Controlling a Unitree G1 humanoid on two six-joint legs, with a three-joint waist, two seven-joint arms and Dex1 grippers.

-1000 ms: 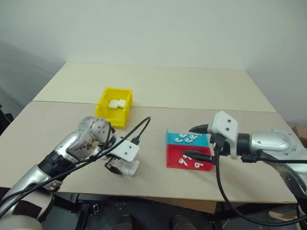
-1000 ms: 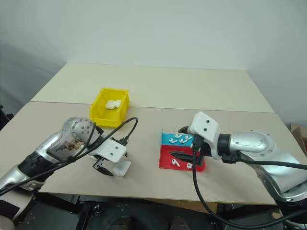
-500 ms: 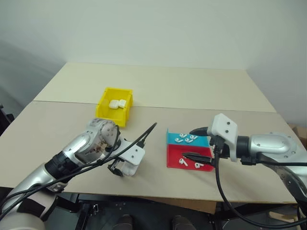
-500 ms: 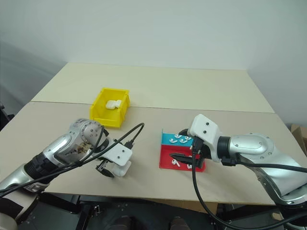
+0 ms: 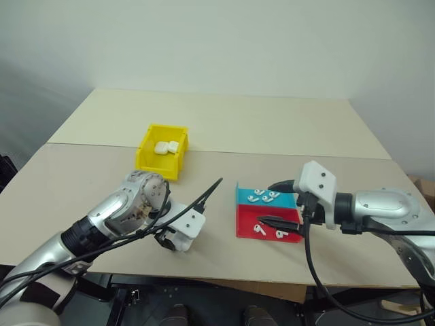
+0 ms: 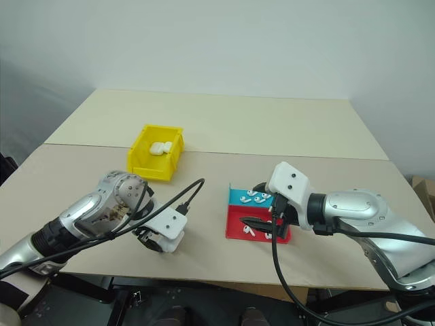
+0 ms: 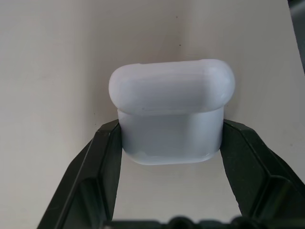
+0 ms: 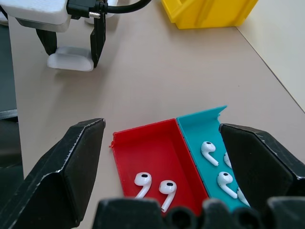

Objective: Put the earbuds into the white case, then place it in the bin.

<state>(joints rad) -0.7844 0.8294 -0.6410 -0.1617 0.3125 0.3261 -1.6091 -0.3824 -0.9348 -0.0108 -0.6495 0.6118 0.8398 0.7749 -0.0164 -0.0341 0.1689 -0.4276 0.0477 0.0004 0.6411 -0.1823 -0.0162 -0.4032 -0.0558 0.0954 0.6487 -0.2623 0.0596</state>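
The left gripper [image 7: 170, 143] is pinching a glossy white pebble-shaped case [image 7: 171, 117]; the right gripper [image 8: 167, 167] is hovering spread over the shallow red plastic tray [image 8: 155, 152].

Bench [image 5: 285, 132] layout: bin [image 5: 163, 151] sits left of centre, toward the back, with two cases [image 5: 166, 147] inside. Two trays sit side by side right of centre: the far tray [image 5: 265, 197] holds several earbuds [image 5: 262, 195], the near tray [image 5: 268, 227] holds at least three. One case [image 7: 171, 112] sits on the bench near the front edge, in front of the bin and left of the trays, between the left gripper [image 5: 170, 239] jaws. Right gripper [image 5: 277, 202] hangs over the trays' right side.
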